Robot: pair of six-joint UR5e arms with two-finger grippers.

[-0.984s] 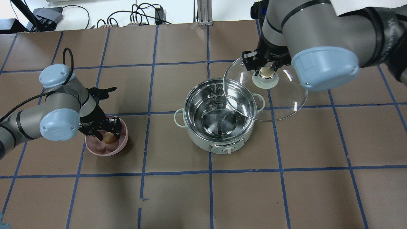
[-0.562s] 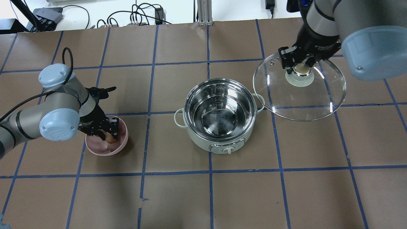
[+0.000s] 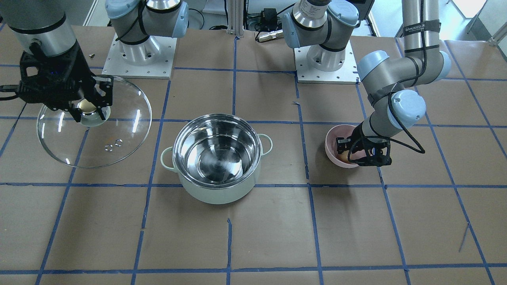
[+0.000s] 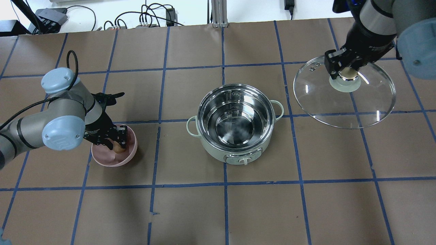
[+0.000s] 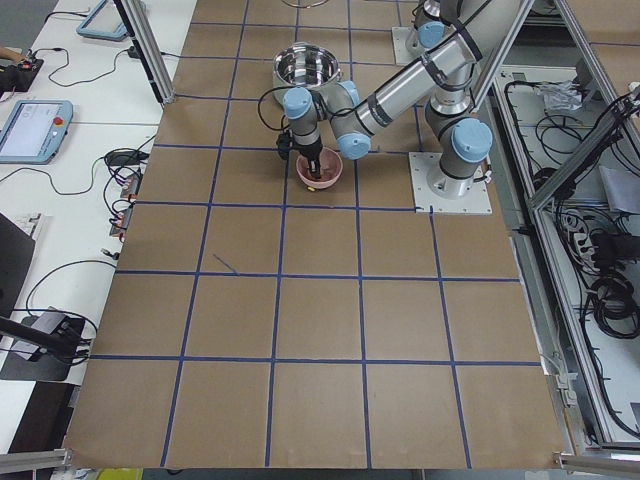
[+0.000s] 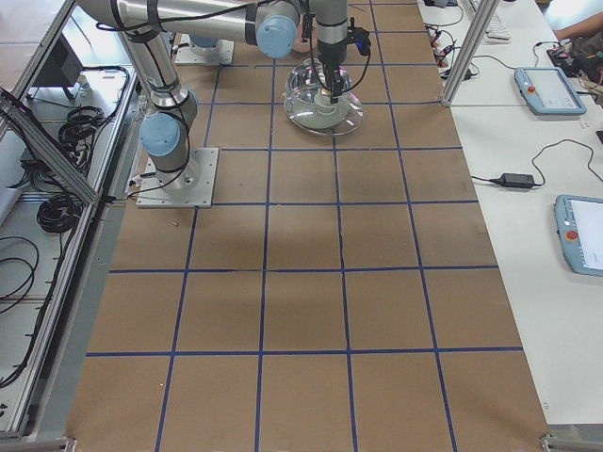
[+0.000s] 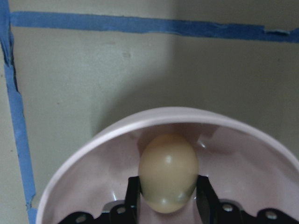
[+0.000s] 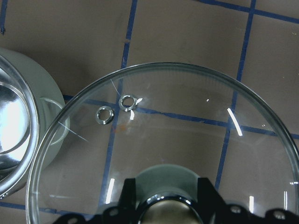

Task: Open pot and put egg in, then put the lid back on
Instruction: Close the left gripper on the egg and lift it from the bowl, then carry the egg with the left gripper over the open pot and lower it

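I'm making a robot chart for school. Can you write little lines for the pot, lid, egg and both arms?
pot: open, empty, steel inside showing
lid: off the pot, held beside it
egg: inside the pink bowl
left end effector: shut on the egg
right end effector: shut on the lid
egg in pot yet: no

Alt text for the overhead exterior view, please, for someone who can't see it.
The open, empty pot sits in the middle while the right gripper holds the glass lid by its knob, off to the pot's right. At far left, the left gripper has its jaws closed on the egg inside the pink bowl.
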